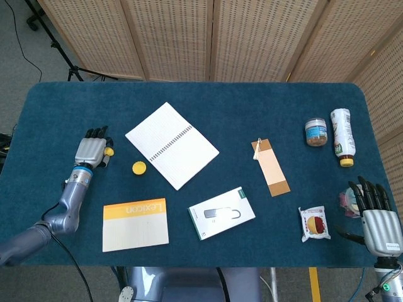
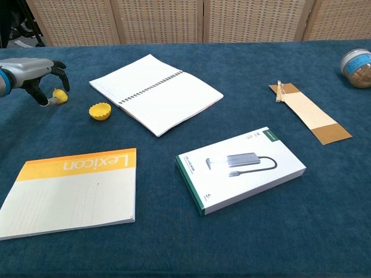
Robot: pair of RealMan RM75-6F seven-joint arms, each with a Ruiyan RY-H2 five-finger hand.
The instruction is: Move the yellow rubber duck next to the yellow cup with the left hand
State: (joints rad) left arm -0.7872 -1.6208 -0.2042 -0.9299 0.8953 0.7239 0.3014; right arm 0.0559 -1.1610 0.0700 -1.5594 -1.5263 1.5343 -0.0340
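The small yellow rubber duck (image 1: 109, 151) (image 2: 58, 95) sits on the blue table near its left edge. My left hand (image 1: 92, 150) (image 2: 33, 72) hovers right at it, fingers spread and arched over the duck, thumb beside it; a firm grip does not show. The yellow cup (image 1: 138, 167) (image 2: 99, 110) stands a short way to the right of the duck, apart from it. My right hand (image 1: 380, 220) hovers above the table's near right corner with fingers extended and nothing in it.
An open spiral notebook (image 1: 171, 145) lies right of the cup. A Lexicon pad (image 1: 135, 223) and a white boxed adapter (image 1: 221, 212) lie near the front. Further right are a brown card (image 1: 271, 167), a jar (image 1: 316, 132), a bottle (image 1: 342, 136) and a snack packet (image 1: 314, 223).
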